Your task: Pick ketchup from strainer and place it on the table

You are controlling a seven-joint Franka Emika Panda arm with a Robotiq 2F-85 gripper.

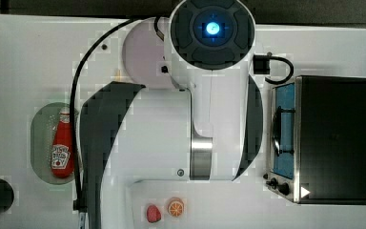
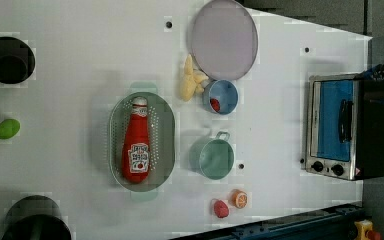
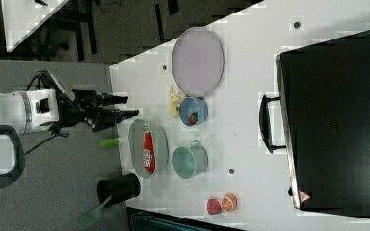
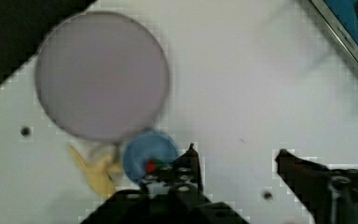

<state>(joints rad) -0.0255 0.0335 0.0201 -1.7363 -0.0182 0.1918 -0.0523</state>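
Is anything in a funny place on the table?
Yes, one thing. The ketchup is lying flat on its side inside the strainer, where you would expect washed food. Nothing looks spilled or broken: the green cup and the blue cup stand upright on the table.

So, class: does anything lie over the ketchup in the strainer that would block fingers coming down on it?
Nothing visible does. The ketchup lies alone in the strainer, uncovered from above. The green cup and blue cup stand apart on the table. The gripper hangs open above the table.
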